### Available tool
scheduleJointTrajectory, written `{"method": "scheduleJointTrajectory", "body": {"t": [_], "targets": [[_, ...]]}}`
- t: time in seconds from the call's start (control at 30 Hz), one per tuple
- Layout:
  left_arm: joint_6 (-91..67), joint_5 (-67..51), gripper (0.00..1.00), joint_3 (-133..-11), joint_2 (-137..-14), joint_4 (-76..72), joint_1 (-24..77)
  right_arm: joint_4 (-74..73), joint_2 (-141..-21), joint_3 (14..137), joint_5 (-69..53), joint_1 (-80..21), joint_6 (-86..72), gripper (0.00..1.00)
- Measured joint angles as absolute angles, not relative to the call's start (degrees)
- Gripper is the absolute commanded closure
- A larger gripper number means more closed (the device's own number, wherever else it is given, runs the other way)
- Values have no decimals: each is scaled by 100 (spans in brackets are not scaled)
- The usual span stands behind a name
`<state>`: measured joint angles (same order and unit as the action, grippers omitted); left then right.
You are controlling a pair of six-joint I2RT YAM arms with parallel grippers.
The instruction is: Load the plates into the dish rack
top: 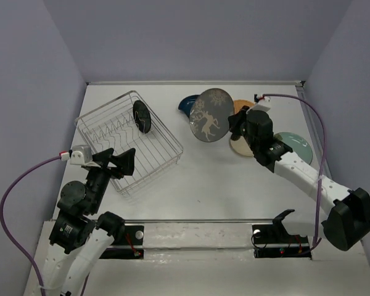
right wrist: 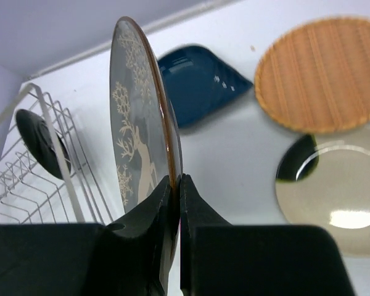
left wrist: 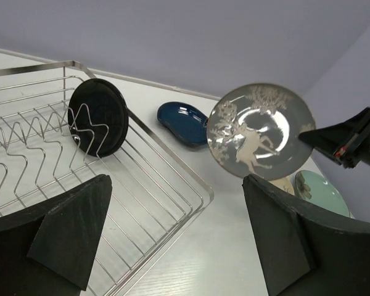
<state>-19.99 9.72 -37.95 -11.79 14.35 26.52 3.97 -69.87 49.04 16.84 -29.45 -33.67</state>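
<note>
My right gripper [top: 233,125] [right wrist: 176,182] is shut on the rim of the grey deer plate [top: 209,115] [right wrist: 135,117] [left wrist: 260,131] and holds it on edge above the table, right of the dish rack [top: 151,120] [left wrist: 172,163]. The glossy black plate [top: 142,117] [left wrist: 98,117] stands among the tines at the rack's far end. The dark blue leaf-shaped plate [top: 186,105] [right wrist: 200,80], orange plate [top: 242,106] [right wrist: 324,74], cream plate [top: 239,147] [right wrist: 333,191] and pale teal plate [top: 295,146] [left wrist: 320,191] lie on the table. My left gripper [top: 124,161] [left wrist: 176,234] is open and empty over the rack's near corner.
Purple cables [top: 314,123] loop from both wrists. Walls close the table on the left, back and right. The arm bases sit on a rail [top: 197,235] at the near edge.
</note>
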Motion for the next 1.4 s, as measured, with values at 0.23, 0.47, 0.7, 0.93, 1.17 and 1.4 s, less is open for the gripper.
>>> {"method": "scheduleJointTrajectory", "body": {"t": [0.23, 0.47, 0.7, 0.93, 1.17, 1.4], "targets": [[-2001, 974, 1, -3795, -1179, 1437, 2613, 336, -7380, 6506, 2383, -3562, -2447, 93], [-2001, 982, 1, -3795, -1177, 1437, 2602, 427, -8499, 7756, 2460, -3957, -2088, 93], [-2003, 998, 1, -3795, -1177, 1435, 2587, 333, -9804, 8903, 2469, -4445, -1863, 93], [-2005, 1000, 1, -3795, -1142, 1437, 2587, 150, -10753, 9974, 2576, -4845, -1616, 93], [-2003, 1013, 1, -3795, -1125, 1437, 2587, -27, -11528, 10927, 2827, -4989, -1330, 93], [-2005, 1015, 1, -3795, -1096, 1437, 2585, -233, -12256, 11762, 3133, -5033, -1028, 93]]}}
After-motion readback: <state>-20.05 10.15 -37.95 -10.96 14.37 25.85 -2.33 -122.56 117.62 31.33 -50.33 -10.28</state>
